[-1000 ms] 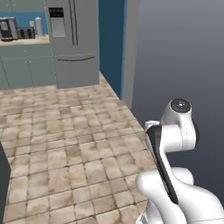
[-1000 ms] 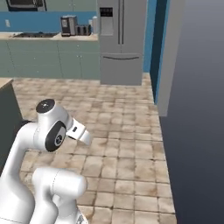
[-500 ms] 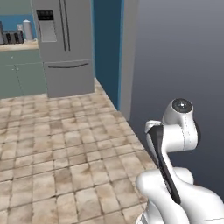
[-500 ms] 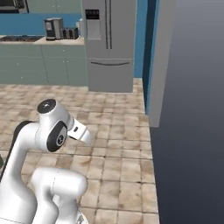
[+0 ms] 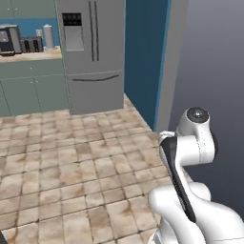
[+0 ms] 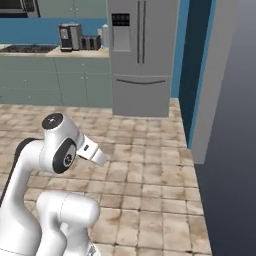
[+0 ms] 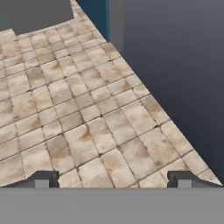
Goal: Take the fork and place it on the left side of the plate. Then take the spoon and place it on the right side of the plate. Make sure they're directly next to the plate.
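Hand view. The gripper (image 7: pixel 113 179) points down at a floor of beige stone tiles (image 7: pixel 74 118), its two dark fingertips (image 7: pixel 41 179) set wide apart with nothing between them. A dark grey expanse (image 7: pixel 175 57) borders the tiles on one side; a blue wall (image 7: pixel 94 12) and a grey fridge base (image 7: pixel 37 15) lie at the far edge.

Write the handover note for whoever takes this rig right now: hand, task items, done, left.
Hand: open, holding nothing, its fingertips over bare tiled floor.
Surroundings: the base faces a steel fridge and a teal counter, beside a grey wall.
Task items: fork, plate and spoon are not located from here.
Done: nothing confirmed.
Left: find the plate, set fork on its left, spoon on its right.
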{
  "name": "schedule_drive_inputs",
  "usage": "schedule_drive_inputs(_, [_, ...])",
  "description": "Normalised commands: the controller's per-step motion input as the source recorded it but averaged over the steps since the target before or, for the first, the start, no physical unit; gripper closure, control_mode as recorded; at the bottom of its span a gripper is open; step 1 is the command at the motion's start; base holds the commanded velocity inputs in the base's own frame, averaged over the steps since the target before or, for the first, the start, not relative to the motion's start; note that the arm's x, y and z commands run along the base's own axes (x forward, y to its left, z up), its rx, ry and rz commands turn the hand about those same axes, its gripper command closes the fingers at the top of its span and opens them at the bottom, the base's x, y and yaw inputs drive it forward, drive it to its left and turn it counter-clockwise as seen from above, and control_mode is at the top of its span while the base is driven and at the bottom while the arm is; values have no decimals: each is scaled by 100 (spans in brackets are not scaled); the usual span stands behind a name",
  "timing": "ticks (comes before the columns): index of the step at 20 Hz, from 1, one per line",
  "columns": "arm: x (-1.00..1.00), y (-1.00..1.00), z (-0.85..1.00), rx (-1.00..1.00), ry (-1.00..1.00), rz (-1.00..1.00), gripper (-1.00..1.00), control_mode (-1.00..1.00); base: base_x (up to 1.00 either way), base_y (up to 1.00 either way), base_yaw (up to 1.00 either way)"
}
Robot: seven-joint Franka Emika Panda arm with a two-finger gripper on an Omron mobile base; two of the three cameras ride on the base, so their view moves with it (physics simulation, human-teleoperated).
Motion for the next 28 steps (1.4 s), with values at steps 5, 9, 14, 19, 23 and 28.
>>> schedule_drive_inputs(5, [0, 0, 0, 0, 0, 0, -100, 100, 100, 41, 12])
schedule_drive_inputs(9, [0, 0, 0, 0, 0, 0, -100, 100, 100, 25, 12])
schedule_drive_inputs(14, [0, 0, 0, 0, 0, 0, -100, 100, 100, 33, 11])
schedule_drive_inputs(19, [0, 0, 0, 0, 0, 0, -100, 100, 100, 84, 12])
schedule_drive_inputs(23, [0, 0, 0, 0, 0, 0, -100, 100, 100, 100, 22])
schedule_drive_inputs(28, [0, 0, 0, 0, 0, 0, -100, 100, 100, 95, 36])
